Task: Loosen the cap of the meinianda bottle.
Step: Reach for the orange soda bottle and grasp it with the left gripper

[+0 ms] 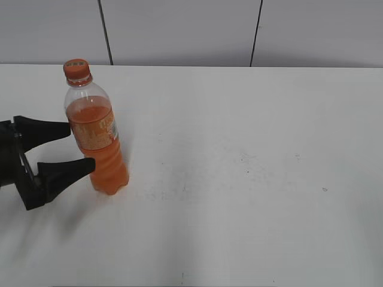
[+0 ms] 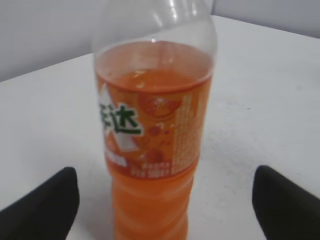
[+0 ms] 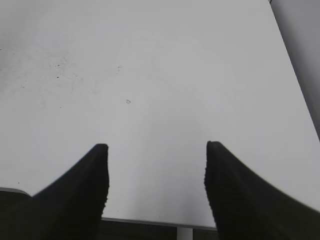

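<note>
Two pincers, both spread wide w/ nothing held. My left pincer sits at the left edge of the exterior view, low over the white table, its black fingers pointing right toward the meinianda bottle. Fingertips are right at the bottle's side around label height; one tip looks just beside the lower body, can't tell if it's touching. In my left wrist view the bottle stands between the two fingertips w/ clear table showing on both sides, so no grip on it.

Bottle stands upright on the table, left part of the scene, approx. two-thirds full of orange liquid, orange label w/ pale print round the middle. Its cap is on the neck, orange, w/ the neck ring just under it.

My right pincer isn't seen in the exterior view; the right wrist view shows its two dark fingers apart over bare table near the edge, well away from the bottle.
</note>
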